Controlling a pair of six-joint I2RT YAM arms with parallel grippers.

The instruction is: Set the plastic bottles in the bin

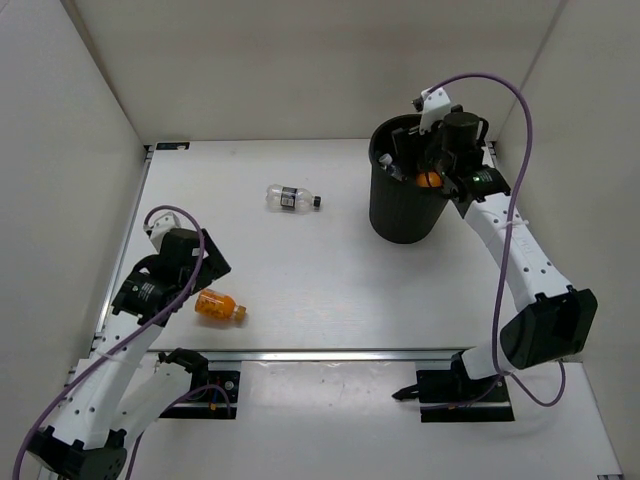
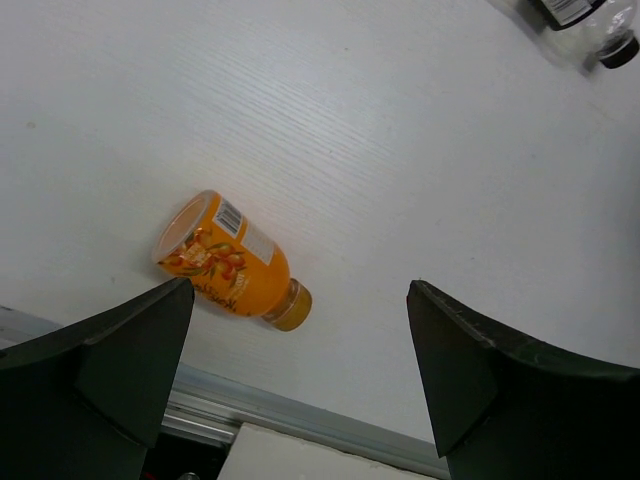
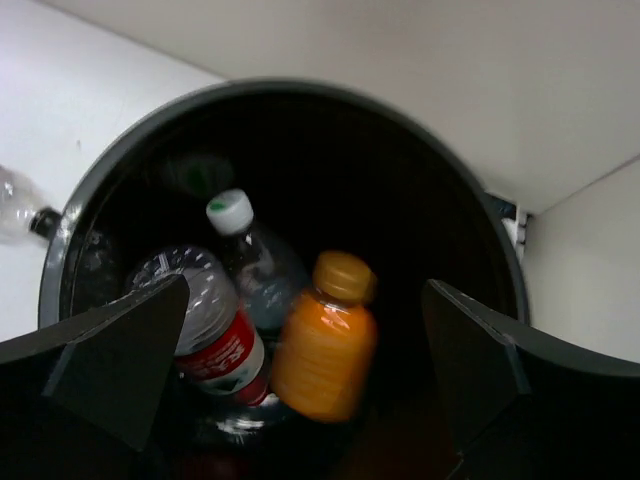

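Bin holds three bottles; my right jaws gape empty above it, my left jaws gape over a nearby orange bottle.

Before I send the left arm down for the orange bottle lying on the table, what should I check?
1. Left jaws open: ok.
2. Loose orange bottle centred under them: not ok, its body lies off to one side.
3. Dark-label bottle clear of that grasp: ok.
4. Right jaws open, holding nothing: ok.
5. Second orange bottle inside the bin: ok.
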